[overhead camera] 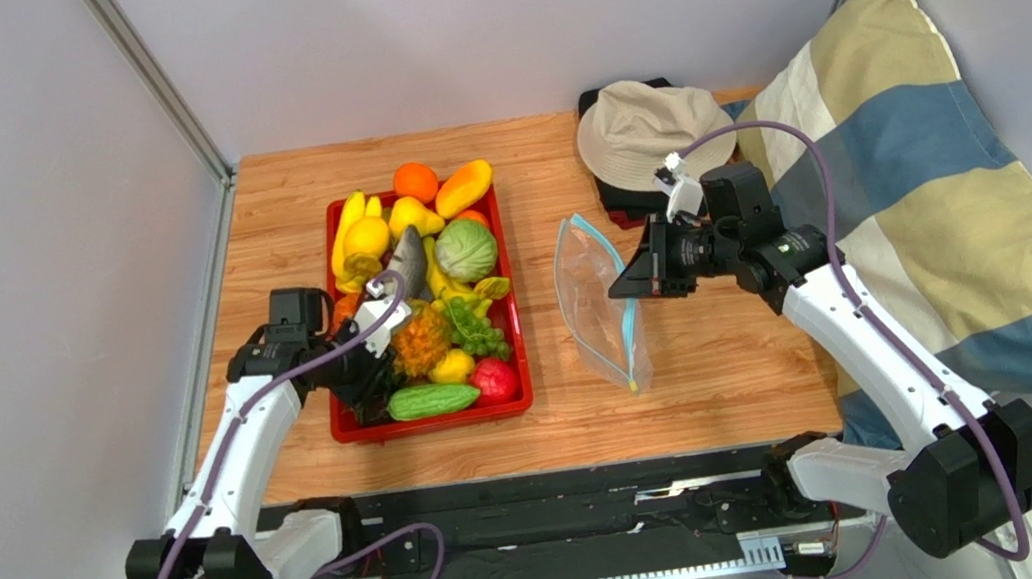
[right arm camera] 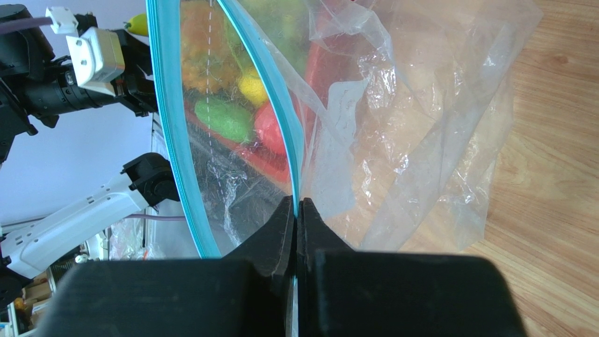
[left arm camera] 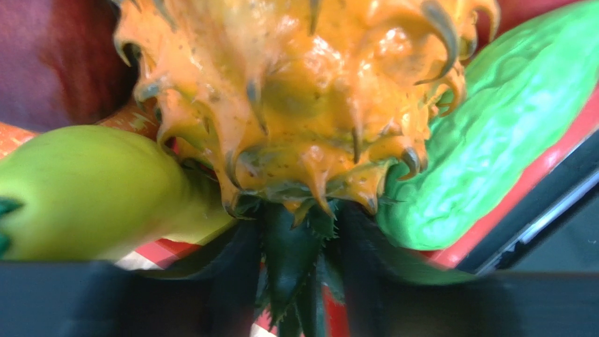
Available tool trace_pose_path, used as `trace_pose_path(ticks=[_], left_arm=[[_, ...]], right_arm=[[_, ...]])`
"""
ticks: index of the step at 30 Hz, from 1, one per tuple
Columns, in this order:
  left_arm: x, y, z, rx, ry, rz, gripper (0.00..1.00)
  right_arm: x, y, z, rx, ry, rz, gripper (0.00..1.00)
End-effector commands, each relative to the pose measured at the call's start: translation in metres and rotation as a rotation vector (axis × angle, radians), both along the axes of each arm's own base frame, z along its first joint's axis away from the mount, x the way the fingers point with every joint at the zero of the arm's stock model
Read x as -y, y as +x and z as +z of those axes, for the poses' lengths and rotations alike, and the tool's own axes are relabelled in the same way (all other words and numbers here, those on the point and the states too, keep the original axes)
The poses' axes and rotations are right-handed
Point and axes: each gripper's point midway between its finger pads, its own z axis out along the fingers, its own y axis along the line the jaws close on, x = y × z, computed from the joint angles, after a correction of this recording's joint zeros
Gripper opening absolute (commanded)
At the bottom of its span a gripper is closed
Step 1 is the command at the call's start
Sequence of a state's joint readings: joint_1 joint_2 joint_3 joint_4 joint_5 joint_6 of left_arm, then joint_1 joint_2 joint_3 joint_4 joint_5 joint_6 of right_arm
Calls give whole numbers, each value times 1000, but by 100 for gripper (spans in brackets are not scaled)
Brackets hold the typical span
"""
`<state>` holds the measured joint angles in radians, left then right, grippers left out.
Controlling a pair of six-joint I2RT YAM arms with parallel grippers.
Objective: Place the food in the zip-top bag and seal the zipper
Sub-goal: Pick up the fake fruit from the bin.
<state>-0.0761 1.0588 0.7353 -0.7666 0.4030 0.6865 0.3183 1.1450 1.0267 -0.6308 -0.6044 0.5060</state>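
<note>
**Top view**
- Item 1: table (overhead camera: 732, 380), wood.
- Item 2: tray (overhead camera: 435, 424), red, on the table's left half, heaped with toy food. The pineapple (overhead camera: 420, 341) lay near the middle. The cucumber (overhead camera: 433, 400) lay along the near rim.
- Item 3: your left gripper (overhead camera: 374, 370), down inside the tray at the pineapple's leafy end.
- Item 4: bag (overhead camera: 591, 294), clear, stood on edge just right of the tray, with no food seen in it.
- Item 5: your right gripper (overhead camera: 620, 286), at the bag's zipper (overhead camera: 631, 342).
- Item 6: hat (overhead camera: 644, 128), at the far right of the table, and a striped pillow (overhead camera: 916, 173) off its right edge.

**Left wrist view**
- The pineapple (left arm camera: 302, 98) filled the frame, with its dark green leaves (left arm camera: 295, 260) pointing at the lens.
- The cucumber (left arm camera: 492, 140) touched it on the right, and a yellow-green fruit (left arm camera: 84, 189) lay on the left.
- 2 blurred dark fingers (left arm camera: 232, 281) flanked the leaves. You could not tell whether they had closed on them.

**Right wrist view**
- Your right gripper (right arm camera: 297, 225) was clamped tight on 1 lip of the zipper (right arm camera: 260, 77).
- The other lip (right arm camera: 169, 126) curved away to the left, so the mouth stood open.
- The bag (right arm camera: 422, 105) trailed crinkled over the table (right arm camera: 555, 175). The tray's food showed through the plastic.
</note>
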Motion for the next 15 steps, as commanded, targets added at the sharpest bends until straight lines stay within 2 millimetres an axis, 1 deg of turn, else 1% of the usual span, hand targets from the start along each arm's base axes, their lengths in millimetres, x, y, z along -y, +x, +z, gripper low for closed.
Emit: trace_pose_path(ticks=[1,2,3,5,6,8,9,11,12,14,15], left_arm=[[5,-1,31,58,-26,-44,31],[6,-5,40,73,-29,-54,28],[6,-12,48,64,-35,-58,20],[8,-20,61,73,-42,-71,13],[9,-27,70,64,-47,-80,6],[9,-32,79,65,-50,-91,0],[11,-35,89,69,-59,-97,0],[13,-39,98,71,-72,-101,0],[16,-40,111,83,-90,-108,0],[22,-42,124,82,-110,-126,0],[26,-43,139,93,-122,-132,0]], right_arm=[[-2,3,7,38,9,18,0],[-2,3,6,37,7,18,0],[-2,4,6,41,6,18,0],[-2,5,6,44,4,17,0],[-2,5,6,47,2,17,0],[-1,6,9,56,-2,15,0],[-1,7,10,64,-4,16,0],[-1,8,14,76,-5,14,0],[0,9,15,80,-7,12,0],[1,11,17,89,-16,-2,0],[1,12,16,91,-19,-5,0]])
